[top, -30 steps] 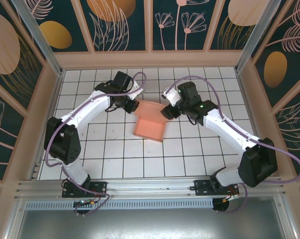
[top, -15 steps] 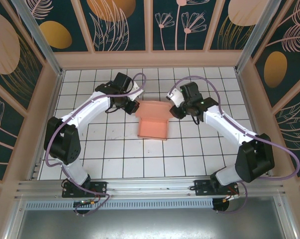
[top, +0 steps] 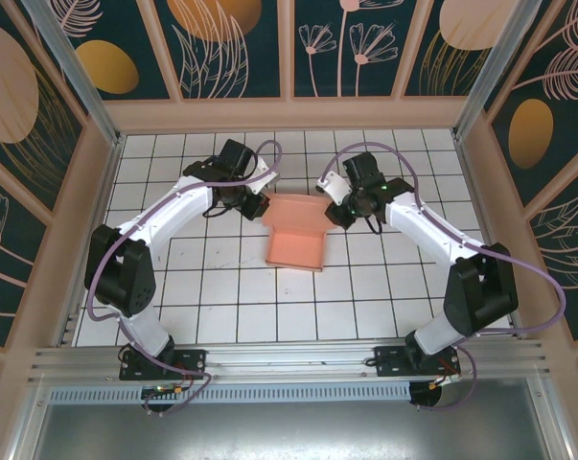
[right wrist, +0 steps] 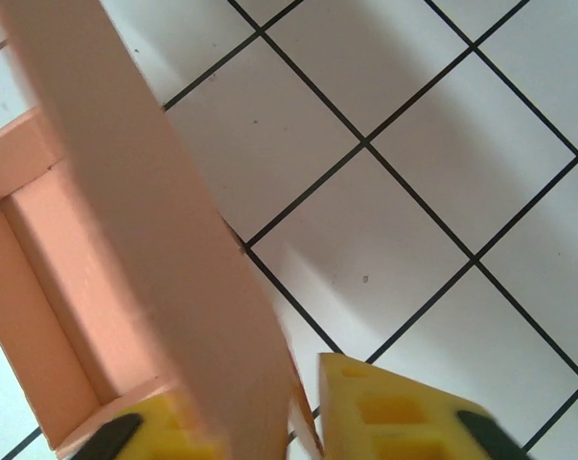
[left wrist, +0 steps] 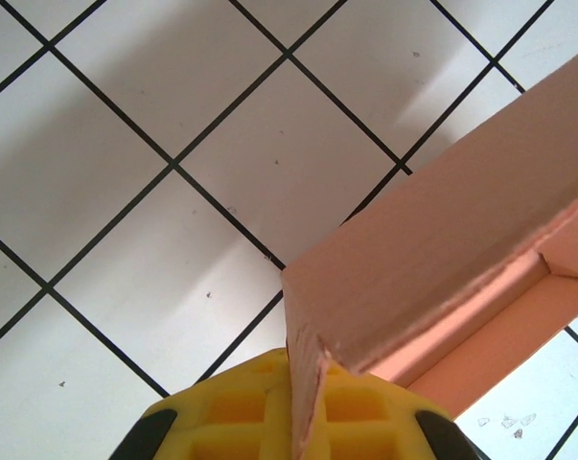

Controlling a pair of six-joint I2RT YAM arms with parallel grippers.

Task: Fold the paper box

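Two paper box flap edges: left jaws clenched on one, right jaws astride other, grip unclear; bare tiles around.

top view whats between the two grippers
The paper box spans the stretch from the left gripper to the right gripper, as the top view shows.

Lab cell: framed tiled table
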